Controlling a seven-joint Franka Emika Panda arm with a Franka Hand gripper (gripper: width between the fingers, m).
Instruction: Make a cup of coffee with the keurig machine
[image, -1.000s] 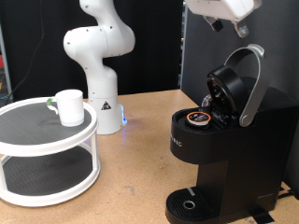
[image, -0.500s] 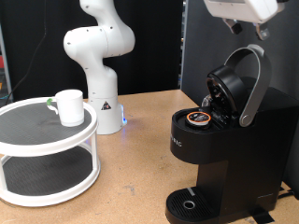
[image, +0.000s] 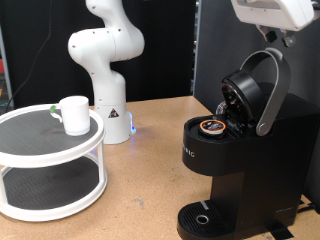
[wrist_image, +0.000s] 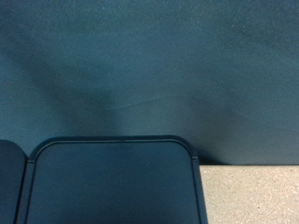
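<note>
The keurig machine (image: 232, 170) stands at the exterior view's right with its lid (image: 250, 90) tilted open. A coffee pod (image: 212, 126) with an orange-ringed dark top sits in the open chamber. The cup (image: 73, 113), a small white mug, rests on the top tier of a round white stand (image: 50, 160) at the exterior view's left. My gripper (image: 272, 30) hangs at the top right edge, above the raised lid, touching nothing; only its white body and both dark tips show. The wrist view shows no fingers, just a dark backdrop and a dark flat panel (wrist_image: 112, 182).
The white arm base (image: 105, 70) stands on the wooden table (image: 150, 190) behind the stand. A black backdrop panel (image: 215, 45) rises behind the machine. The drip tray (image: 203, 217) lies at the machine's foot. A strip of speckled table (wrist_image: 252, 196) shows in the wrist view.
The hand has moved towards the exterior view's right and slightly down, from above the machine's middle to above the raised lid. Cup, pod and lid have not moved.
</note>
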